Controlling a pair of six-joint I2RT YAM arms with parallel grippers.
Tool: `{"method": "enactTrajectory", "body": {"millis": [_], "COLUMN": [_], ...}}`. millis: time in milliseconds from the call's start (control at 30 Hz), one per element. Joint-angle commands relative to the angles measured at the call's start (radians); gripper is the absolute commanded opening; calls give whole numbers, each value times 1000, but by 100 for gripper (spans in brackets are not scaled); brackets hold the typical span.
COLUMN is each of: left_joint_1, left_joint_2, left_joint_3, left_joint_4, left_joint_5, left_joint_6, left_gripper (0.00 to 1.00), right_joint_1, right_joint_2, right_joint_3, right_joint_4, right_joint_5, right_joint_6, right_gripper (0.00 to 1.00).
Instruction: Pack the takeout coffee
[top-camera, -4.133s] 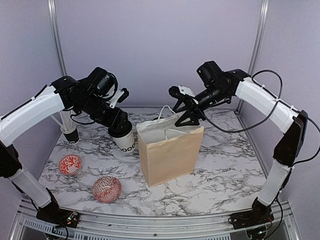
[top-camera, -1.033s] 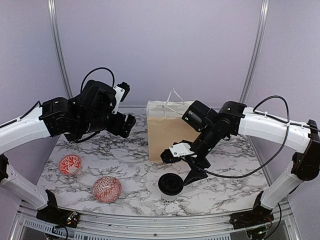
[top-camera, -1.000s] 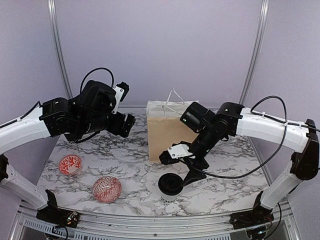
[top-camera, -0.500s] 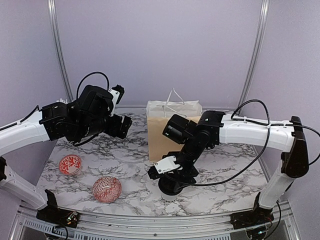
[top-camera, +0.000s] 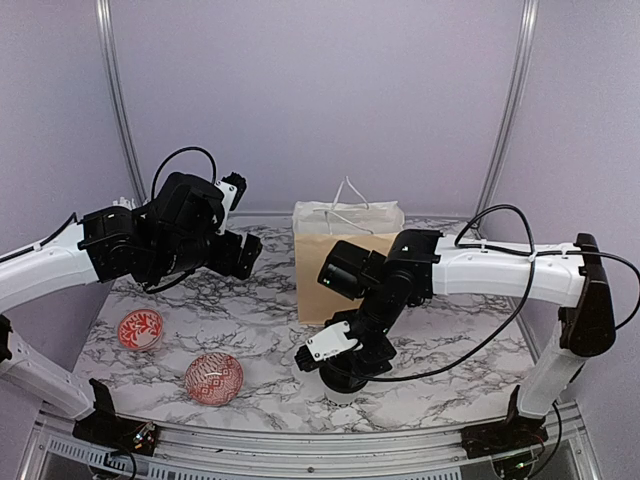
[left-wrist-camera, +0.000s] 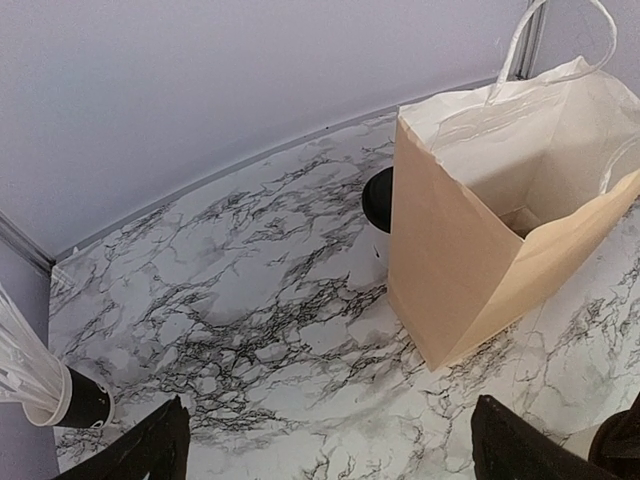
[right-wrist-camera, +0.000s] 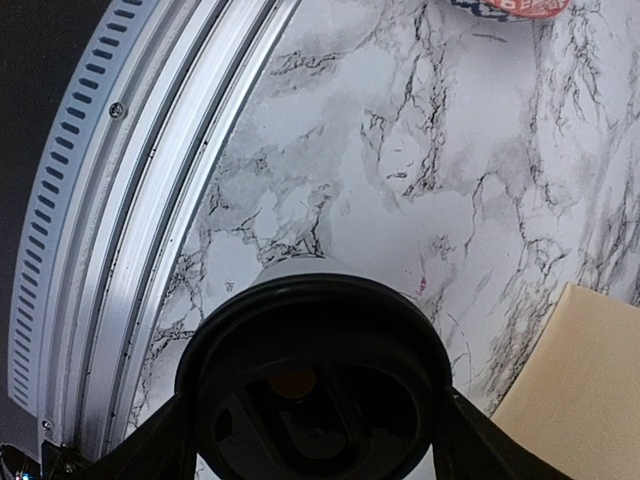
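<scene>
**Right gripper** (right-wrist-camera: 312, 440): lowered over the front cup (top-camera: 342, 392), with one finger (right-wrist-camera: 155, 445) on each side of its lid (right-wrist-camera: 315, 385). The jaws stand about as wide as the lid and lie close against its edge. Whether they press on it cannot be told.

**Front cup**: white paper with a round black plastic lid. It stands upright on the marble table top (top-camera: 450, 350), close to the metal rail (right-wrist-camera: 150, 200) at the front edge. It is in front of the paper bag and not touching it.

**Left gripper** (left-wrist-camera: 330, 455): held in the air over the left half of the table. The jaws are wide apart with nothing between them.

**Paper bag** (top-camera: 345, 270): tan with white handles, upright with its mouth open. It stands mid-table, toward the back.

**Second cup** (left-wrist-camera: 378, 215): white with a black lid, upright on the table. It stands just beside the bag wall that faces the back panel. Whether it touches the bag cannot be told.

**Patterned bowls**, red and white, two, on the front left of the table and apart from each other:
- The first bowl (top-camera: 140, 328) sits mouth up, nearer the left edge.
- The second bowl (top-camera: 213, 377) shows a domed side and sits nearer the front, to the left of the front cup.

**Pleated white item** (left-wrist-camera: 45, 375): it has a dark end and sits at the far left edge in the left wrist view. What kind of thing it is remains unclear.
</scene>
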Motion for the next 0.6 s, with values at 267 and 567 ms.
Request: {"method": "enactTrajectory", "body": {"millis": [267,567], "left_joint_1": [36,69], "left_joint_2": [59,256], "left_joint_3": [138,410], "left_joint_4": [-17,21], "left_joint_5": [97,200], "left_joint_6": [93,295], "left_gripper": [99,99], "right_joint_1": [36,11], "right_joint_2": [9,-129], "right_joint_3": [21,-34], "right_joint_4": [-46,-63], "right_joint_5": [94,87], "right_joint_6": [-3,-12], "right_gripper": [67,61]}}
